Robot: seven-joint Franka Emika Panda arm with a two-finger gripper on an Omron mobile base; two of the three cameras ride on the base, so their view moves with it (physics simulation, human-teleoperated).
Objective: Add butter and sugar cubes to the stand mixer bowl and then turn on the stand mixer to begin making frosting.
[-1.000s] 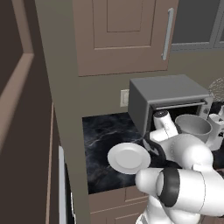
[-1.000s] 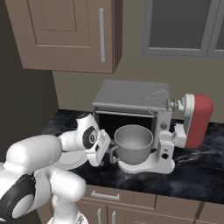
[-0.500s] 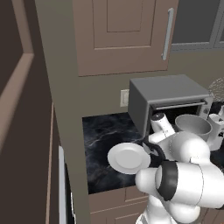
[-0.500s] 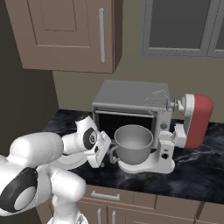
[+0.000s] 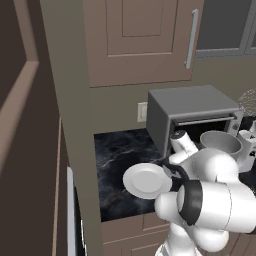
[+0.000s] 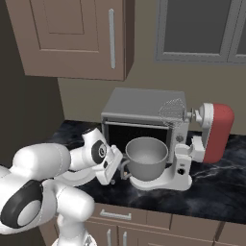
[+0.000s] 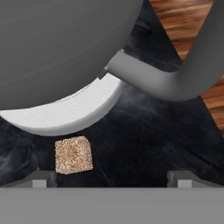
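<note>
Stand mixer bowl (image 7: 57, 39) cut off at frame top, handle partly seen. Gripper (image 7: 111, 178) spread wide, empty, low over dark worktop (image 7: 144, 135); tan sugar cube (image 7: 73, 154) lies near left fingertip, beside mixer's white base.

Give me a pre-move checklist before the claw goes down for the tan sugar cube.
1. Claw open: ok, tips stand wide apart.
2. Tan sugar cube between the tips: not ok, it lies close to the left one.
3. Cube free on the dark counter: ok, nothing on top of it.
4. Room beside the stand mixer bowl: cannot tell; its handle and the white base sit close above the cube in the hand view.
5. Bowl seated on the stand mixer, top open: ok.
</note>
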